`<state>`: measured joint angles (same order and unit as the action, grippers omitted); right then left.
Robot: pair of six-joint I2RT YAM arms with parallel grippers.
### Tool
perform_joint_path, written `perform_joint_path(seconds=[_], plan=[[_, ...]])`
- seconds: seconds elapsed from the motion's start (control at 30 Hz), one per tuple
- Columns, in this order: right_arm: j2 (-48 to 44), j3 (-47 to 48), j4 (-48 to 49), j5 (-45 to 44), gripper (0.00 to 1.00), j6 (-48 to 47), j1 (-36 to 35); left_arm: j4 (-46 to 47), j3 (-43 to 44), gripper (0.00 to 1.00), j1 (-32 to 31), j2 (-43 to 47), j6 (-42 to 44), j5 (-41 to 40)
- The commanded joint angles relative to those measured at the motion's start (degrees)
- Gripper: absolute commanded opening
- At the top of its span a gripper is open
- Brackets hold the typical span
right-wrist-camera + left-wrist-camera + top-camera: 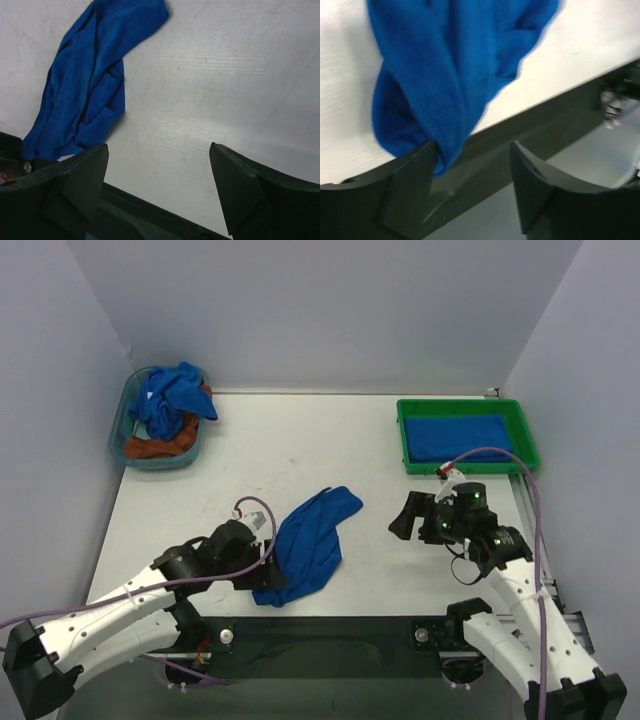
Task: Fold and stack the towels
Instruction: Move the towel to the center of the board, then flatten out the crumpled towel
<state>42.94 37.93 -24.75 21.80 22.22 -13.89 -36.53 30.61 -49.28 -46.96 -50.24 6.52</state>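
Note:
A crumpled blue towel [312,538] lies near the front middle of the white table [300,440]. It also shows in the left wrist view [450,75] and the right wrist view [85,95]. My left gripper [273,578] [472,145] is open at the towel's near end, by the table's front edge; the towel's tip lies below the left finger [415,170], and the jaws do not pinch it. My right gripper [403,517] [159,146] is open and empty, raised over bare table to the right of the towel. A folded blue towel [460,437] lies in the green tray [465,404].
A teal basket [118,430] at the back left holds a blue towel [170,400] and an orange towel [160,447]. The green tray stands at the back right. Grey walls enclose the table on three sides. A dark frame [530,125] runs below the front edge.

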Motion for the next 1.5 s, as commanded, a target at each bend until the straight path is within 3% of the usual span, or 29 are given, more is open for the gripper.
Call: perform_joint_path(seconds=[0.0,0.07,0.2,0.33,0.43,0.67,0.83,1.03,1.27,1.3,1.4,1.47], plan=[[6.3,0.7,-0.4,-1.9,0.84,-1.2,-4.0,2.9,4.0,0.78,-0.3,6.7,-2.6,1.7],[11.0,1.8,0.3,-4.0,0.79,-1.0,-6.0,1.1,6.9,0.85,-0.2,5.2,0.8,-2.1],[16.5,4.3,2.3,-9.2,0.66,0.5,-10.4,-0.9,18.7,0.85,2.2,-10.6,9.1,-8.7],[22.9,8.2,6.3,-10.2,0.57,1.3,-12.7,2.6,27.4,0.74,10.4,-26.1,15.6,-8.0],[28.8,14.2,6.9,-12.8,0.57,1.7,-15.4,5.5,35.7,0.7,13.8,-38.1,19.5,-7.2],[40.0,22.3,12.2,-15.4,0.54,4.7,-17.3,4.9,47.3,0.64,14.1,-58.2,24.4,-7.4],[48.5,28.5,13.3,-17.8,0.44,7.7,-18.5,4.9,46.6,0.64,13.3,-60.4,24.4,-9.7],[57.7,33.1,16.6,-17.6,0.41,12.8,-18.7,7.2,41.5,0.58,12.9,-61.1,21.8,-10.7],[63.9,30.4,22.1,-14.9,0.29,18.0,-18.7,9.4,34.2,0.21,13.3,-59.8,19.2,-12.2],[64.2,29.8,22.6,-14.8,0.27,18.2,-18.5,9.4,33.6,0.11,13.3,-59.7,19.0,-12.4],[64.1,27.1,23.4,-15.3,0.24,18.4,-18.1,9.4,30.7,0.0,13.9,-57.5,17.3,-12.6],[63.4,24.7,23.7,-15.6,0.22,18.2,-17.1,9.4,27.9,0.0,14.6,-55.2,16.2,-12.4]])
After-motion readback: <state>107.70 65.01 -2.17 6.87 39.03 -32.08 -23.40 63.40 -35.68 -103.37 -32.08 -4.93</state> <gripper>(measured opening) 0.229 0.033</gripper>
